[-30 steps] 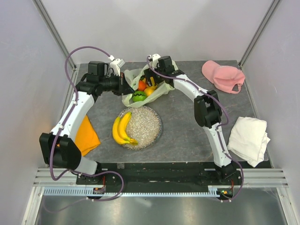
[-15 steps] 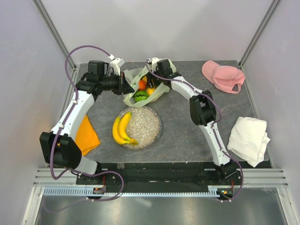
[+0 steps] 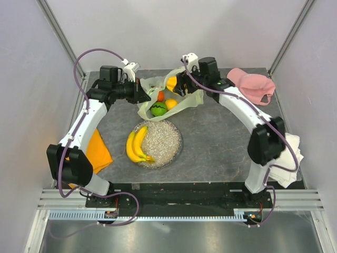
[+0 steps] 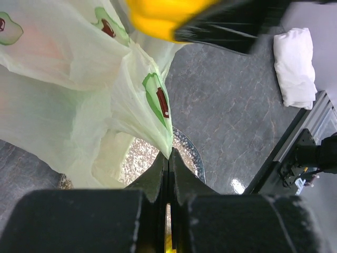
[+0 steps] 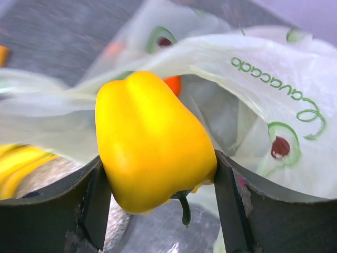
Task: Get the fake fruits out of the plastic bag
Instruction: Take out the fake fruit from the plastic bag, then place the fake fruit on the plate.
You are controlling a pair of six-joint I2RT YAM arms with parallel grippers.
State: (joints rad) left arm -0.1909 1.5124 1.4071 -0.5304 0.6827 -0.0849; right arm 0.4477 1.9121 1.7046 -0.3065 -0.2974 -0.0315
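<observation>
The bag (image 3: 190, 98) lies on the worktop (image 3: 221, 137) near the middle of the far edge. The left gripper (image 4: 168, 161) is pinched tight on a fold of the bag's rim and holds it up. The right gripper (image 3: 177, 84) has a yellow fruit (image 5: 152, 142) snug between its two fingers, up over the bag's mouth. A green fruit (image 3: 158, 109), an orange fruit (image 3: 160, 96) and a little yellow-orange fruit (image 3: 170, 103) sit inside the bag. The bananas (image 3: 136, 145) lie on a plate (image 3: 167, 142) closer to the near edge, just in front of the bag.

The step now looks like carrying the yellow fruit out. Next, I think, the right gripper should bring it toward the near edge, over the plate. Then it should lower it onto a bare bit beside the bananas and let go. The thin bag could cling to the fruit, so the left gripper ought to hold the rim firm.
</observation>
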